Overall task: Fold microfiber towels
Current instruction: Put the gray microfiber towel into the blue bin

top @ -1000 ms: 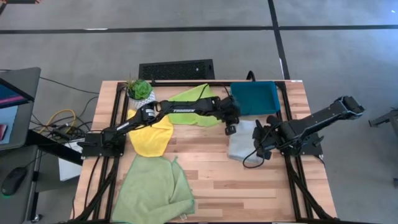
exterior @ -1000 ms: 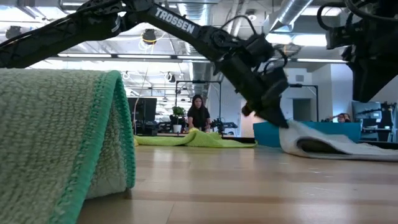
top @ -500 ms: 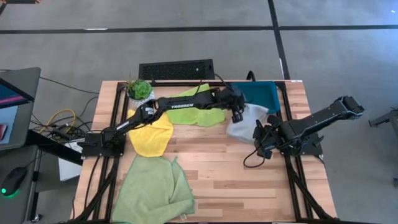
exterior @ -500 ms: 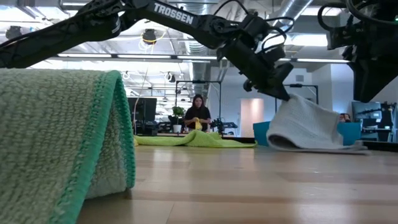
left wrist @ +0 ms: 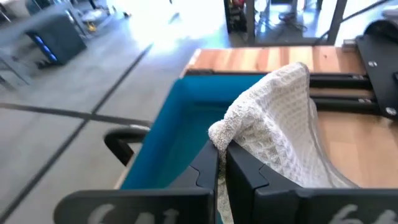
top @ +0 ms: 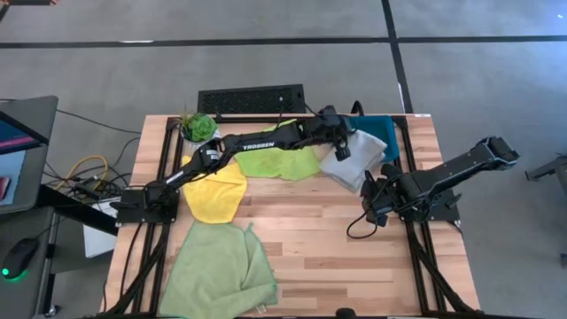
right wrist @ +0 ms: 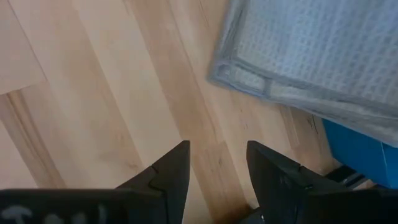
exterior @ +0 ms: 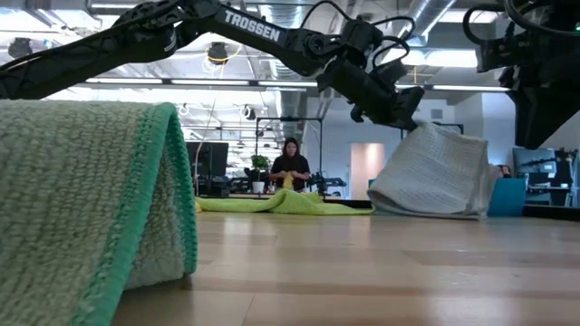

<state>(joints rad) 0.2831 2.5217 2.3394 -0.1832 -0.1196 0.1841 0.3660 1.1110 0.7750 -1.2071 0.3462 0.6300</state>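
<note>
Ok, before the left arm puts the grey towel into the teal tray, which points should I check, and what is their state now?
1. Left gripper shut on grey towel: ok.
2. Towel fully lifted off the table: not ok, lower edge touches.
3. Teal tray free inside: cannot tell.
4. Right gripper open, apart from the towel: ok.
5. Lime towel out of the path: ok.

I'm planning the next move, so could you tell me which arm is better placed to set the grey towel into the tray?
Left, probably. Its pincer is shut on the grey towel, lifted at the tray. The right pincer is open over bare wood, holding nothing.
</note>
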